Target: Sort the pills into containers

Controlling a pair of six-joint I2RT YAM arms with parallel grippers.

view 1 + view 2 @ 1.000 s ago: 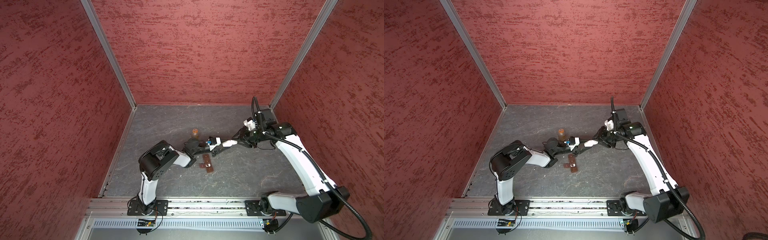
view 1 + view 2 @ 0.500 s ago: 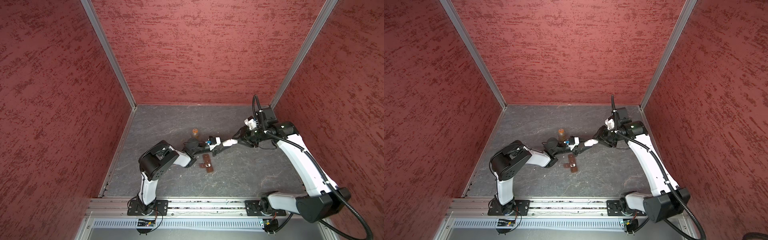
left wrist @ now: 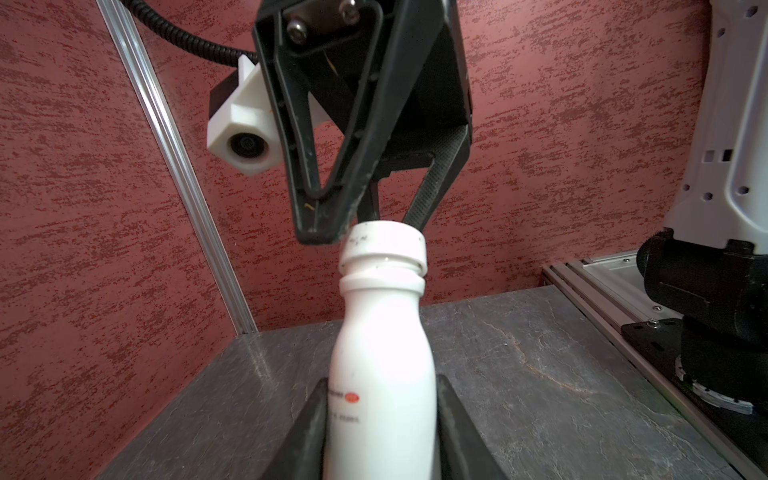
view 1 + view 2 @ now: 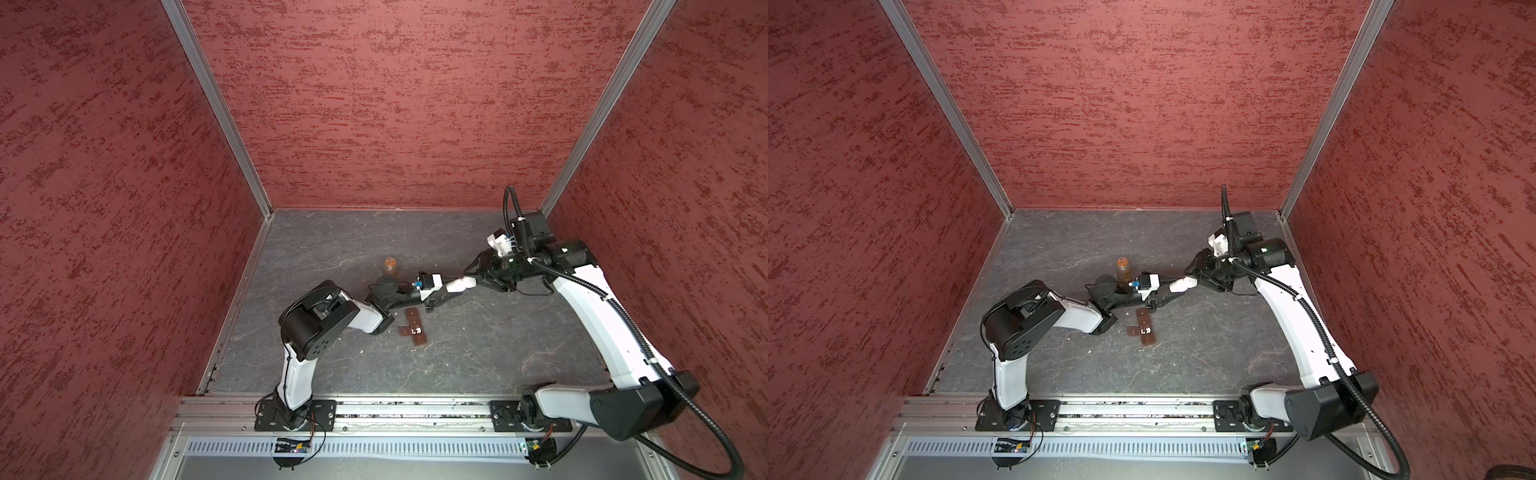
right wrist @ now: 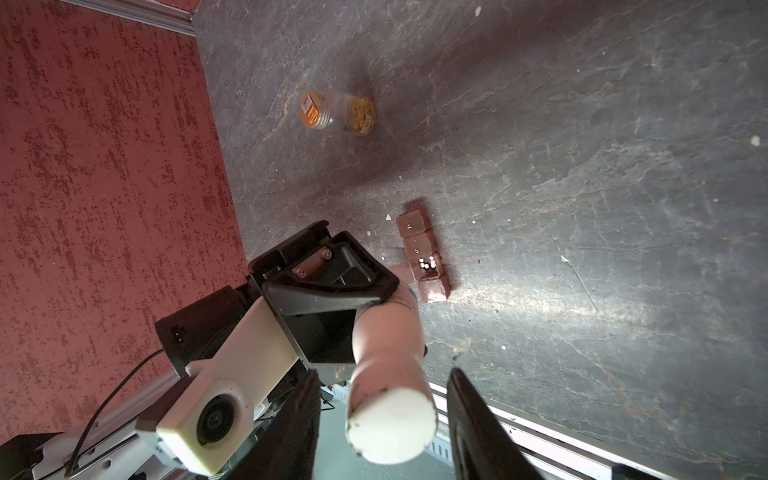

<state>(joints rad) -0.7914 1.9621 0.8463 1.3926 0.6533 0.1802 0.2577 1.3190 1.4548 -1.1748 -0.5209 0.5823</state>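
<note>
Pills (image 5: 424,262) lie in one cell (image 5: 437,272) of the box (image 5: 415,245), near the left gripper (image 3: 382,424), which clamps the bottle (image 3: 382,345) steady, seemingly so the right gripper (image 5: 384,374), jaws spread loosely either side, can work its cap (image 5: 390,419).

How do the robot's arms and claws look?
The left arm and right arm have white shells and black joints. A black ribbed cable follows the right one. The left claw and right claw are black, with two tapering fingers and a white camera housing.
</note>
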